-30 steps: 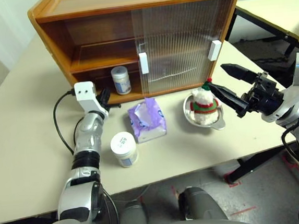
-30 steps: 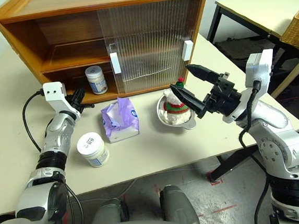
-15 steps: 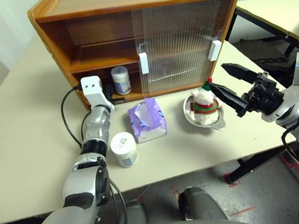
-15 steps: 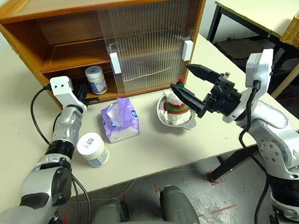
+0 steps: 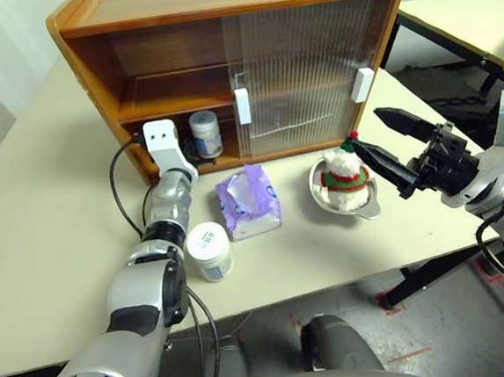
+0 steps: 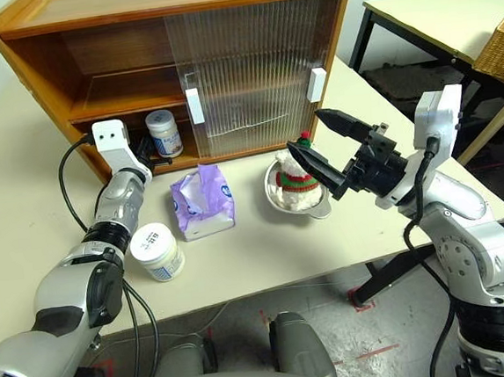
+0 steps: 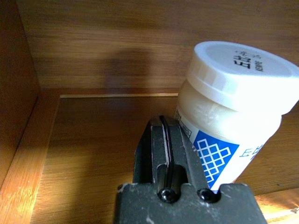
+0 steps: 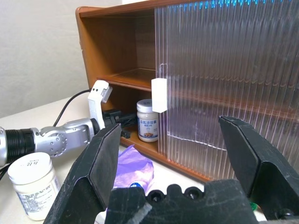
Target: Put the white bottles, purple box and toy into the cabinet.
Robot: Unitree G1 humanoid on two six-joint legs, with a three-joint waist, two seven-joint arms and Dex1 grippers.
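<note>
The cabinet (image 5: 218, 2) stands at the back of the table with its left side open and both ribbed doors slid to the right. One white bottle (image 5: 204, 133) stands on its lower floor. My left gripper (image 7: 162, 122) is shut and empty, reaching level into that lower compartment just left of this bottle (image 7: 233, 116). A second white bottle (image 5: 209, 250) stands on the table beside my left forearm. The purple box (image 5: 249, 203) lies in front of the cabinet. The toy (image 5: 345, 179) sits in a metal bowl. My right gripper (image 5: 368, 129) hovers open just right of the toy, holding nothing.
The shiny bowl (image 5: 368, 203) under the toy rests just in front of the cabinet's right half. A black cable (image 5: 121, 200) loops on the table from my left wrist. Another table and a wicker basket (image 6: 500, 48) stand at the back right.
My left arm has pushed forward and to the right, carrying its shut gripper from the cabinet's front edge into the lower compartment beside the bottle. The right arm has stayed still.
</note>
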